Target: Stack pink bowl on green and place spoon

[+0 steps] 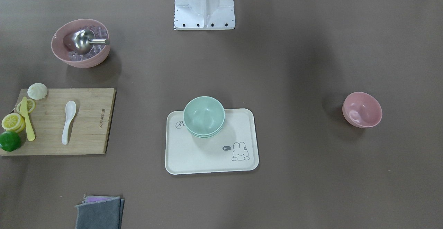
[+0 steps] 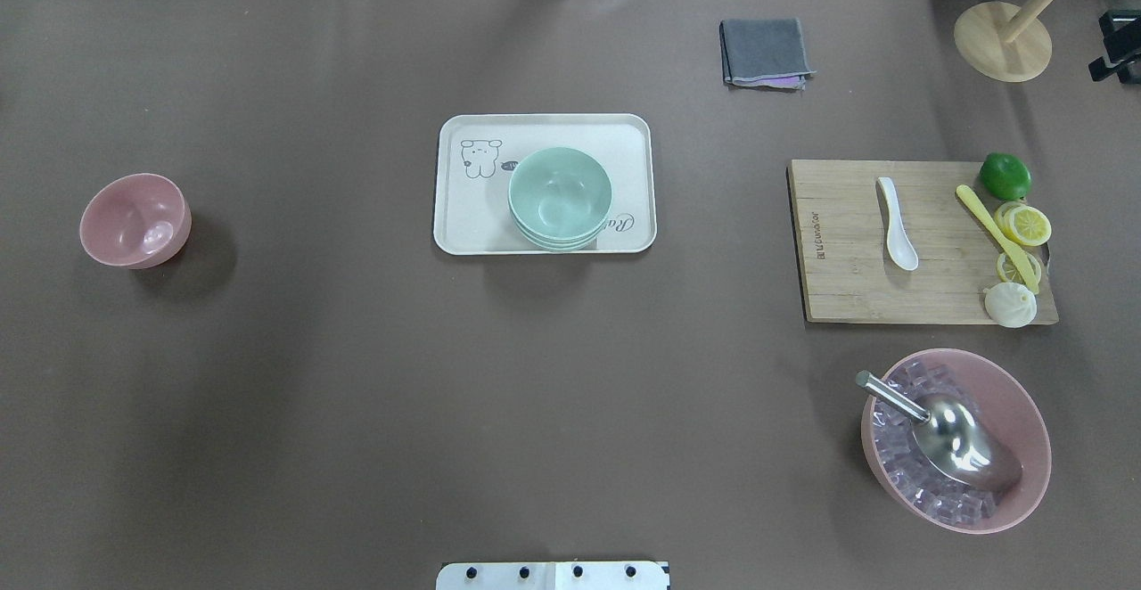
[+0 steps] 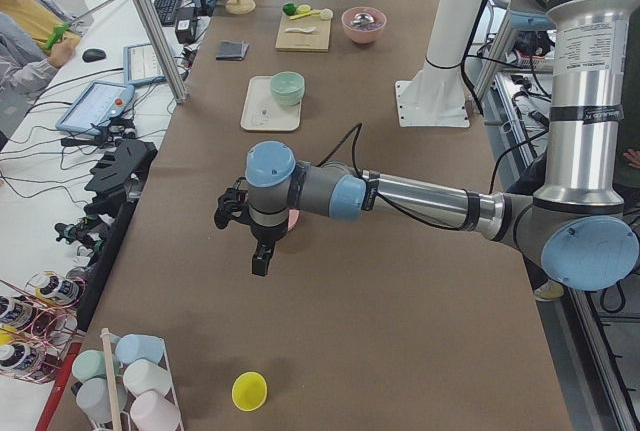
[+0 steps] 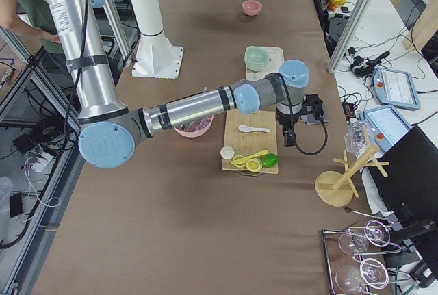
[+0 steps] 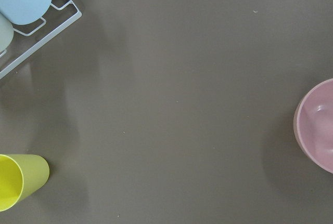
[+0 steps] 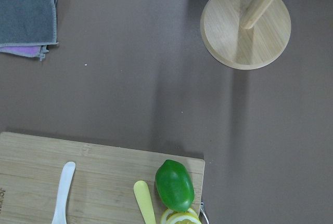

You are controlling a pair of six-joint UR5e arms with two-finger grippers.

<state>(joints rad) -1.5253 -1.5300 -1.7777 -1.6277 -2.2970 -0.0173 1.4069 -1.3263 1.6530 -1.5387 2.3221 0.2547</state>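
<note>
Overhead exterior puts the pink bowl alone at far left, green bowls on the centre tray, spoon on the board at right. I'd line the left end effector over the bowl's rim first; it hangs nearby, off to one side, open or closed I cannot tell.

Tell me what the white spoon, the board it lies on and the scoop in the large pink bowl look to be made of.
Spoon: probably glazed ceramic, possibly glossy plastic; plain white and smooth, with a soft sheen.
Cutting board: wood or bamboo, matte; pale tan strips with visible grain lines and a printed mark.
Scoop: metal, likely polished steel; silver, with mirror-like highlights.
</note>
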